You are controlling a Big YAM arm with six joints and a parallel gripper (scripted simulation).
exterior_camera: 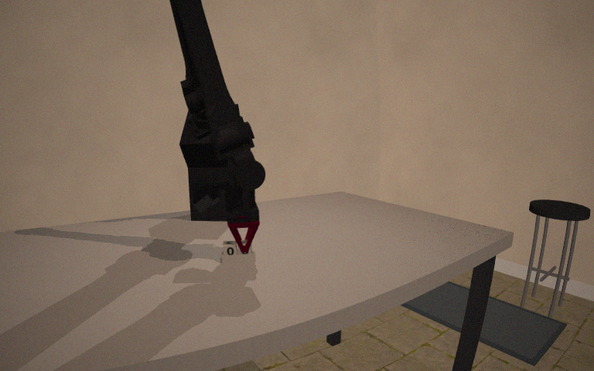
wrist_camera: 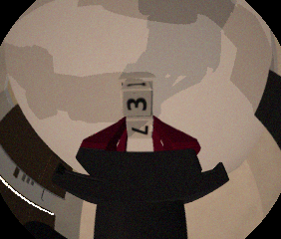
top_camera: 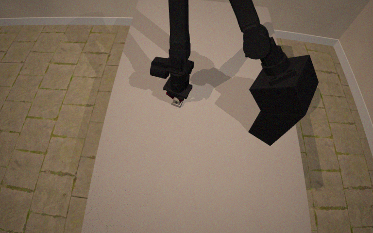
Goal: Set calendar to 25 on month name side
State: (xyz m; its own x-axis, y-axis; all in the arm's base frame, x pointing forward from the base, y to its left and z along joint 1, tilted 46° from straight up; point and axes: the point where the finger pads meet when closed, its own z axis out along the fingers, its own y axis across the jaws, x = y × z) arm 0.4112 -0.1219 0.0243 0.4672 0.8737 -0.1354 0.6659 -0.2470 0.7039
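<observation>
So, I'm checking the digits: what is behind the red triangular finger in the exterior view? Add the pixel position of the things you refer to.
Behind the red triangular finger (exterior_camera: 233,231), slivers of a white cube (exterior_camera: 249,250) (wrist_camera: 140,130) show at its edges. The fingertip covers the middle of that face, so its digit can't be read.

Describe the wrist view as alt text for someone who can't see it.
The hand's two red fingers are closed on a white cube with a sideways 7 on top. Just beyond it sits a second white cube, topped by an upright 3, with the pale, shadowed table around them.
</observation>
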